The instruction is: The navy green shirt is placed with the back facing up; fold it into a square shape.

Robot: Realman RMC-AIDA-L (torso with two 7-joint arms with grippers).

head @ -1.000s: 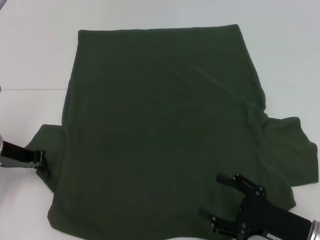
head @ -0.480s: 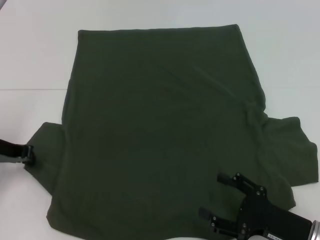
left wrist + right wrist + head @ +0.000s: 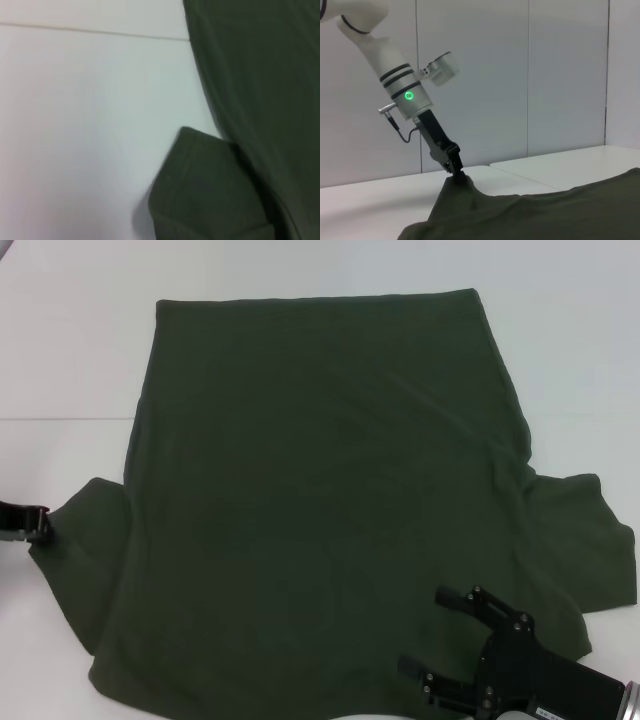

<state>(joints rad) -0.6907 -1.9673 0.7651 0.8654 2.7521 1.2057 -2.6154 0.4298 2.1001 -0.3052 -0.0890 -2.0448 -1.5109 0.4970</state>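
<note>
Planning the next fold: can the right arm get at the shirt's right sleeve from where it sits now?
Probably yes. The right gripper hovers open over the near right part of the navy green shirt, and the right sleeve lies flat beside it with nothing between them.

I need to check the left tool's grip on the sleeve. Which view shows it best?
The right wrist view: the left tool pinches the navy green shirt into a raised peak. The head view shows only the tool's tip at the sleeve's edge; the left wrist view shows just sleeve fabric.

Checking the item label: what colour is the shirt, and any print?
Plain dark olive green shirt, no print; head view.
</note>
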